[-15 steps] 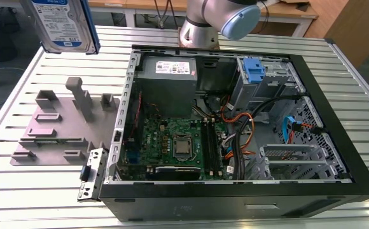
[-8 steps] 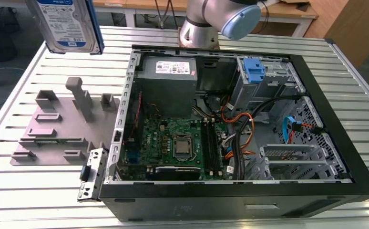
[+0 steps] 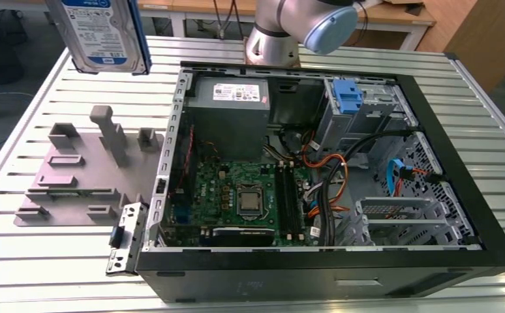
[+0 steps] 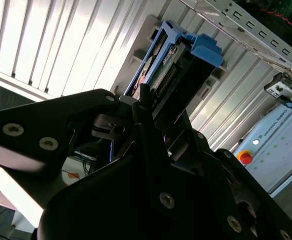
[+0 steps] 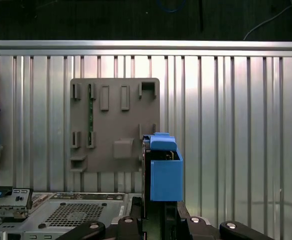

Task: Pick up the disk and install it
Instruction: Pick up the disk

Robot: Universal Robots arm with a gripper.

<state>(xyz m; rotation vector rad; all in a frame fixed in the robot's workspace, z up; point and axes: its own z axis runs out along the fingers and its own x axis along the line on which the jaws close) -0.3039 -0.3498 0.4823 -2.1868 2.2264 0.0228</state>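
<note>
In the exterior view, the computer case [image 3: 322,277] sits on the table [image 3: 26,261] at centre and right, with the holder plate [image 3: 74,189] on its left. The disk [image 3: 104,32] hangs at upper left, and the arm's base [image 3: 275,45] stands behind the case.

Item count, exterior view: one disk [image 3: 103,32]; one open case [image 3: 322,277]; inside it, one power supply [image 3: 226,111], one motherboard [image 3: 235,189] and one blue bracket [image 3: 346,98]; one grey fixture plate [image 3: 65,195]; one arm [image 3: 296,26]; one slatted table [image 3: 26,261].
</note>
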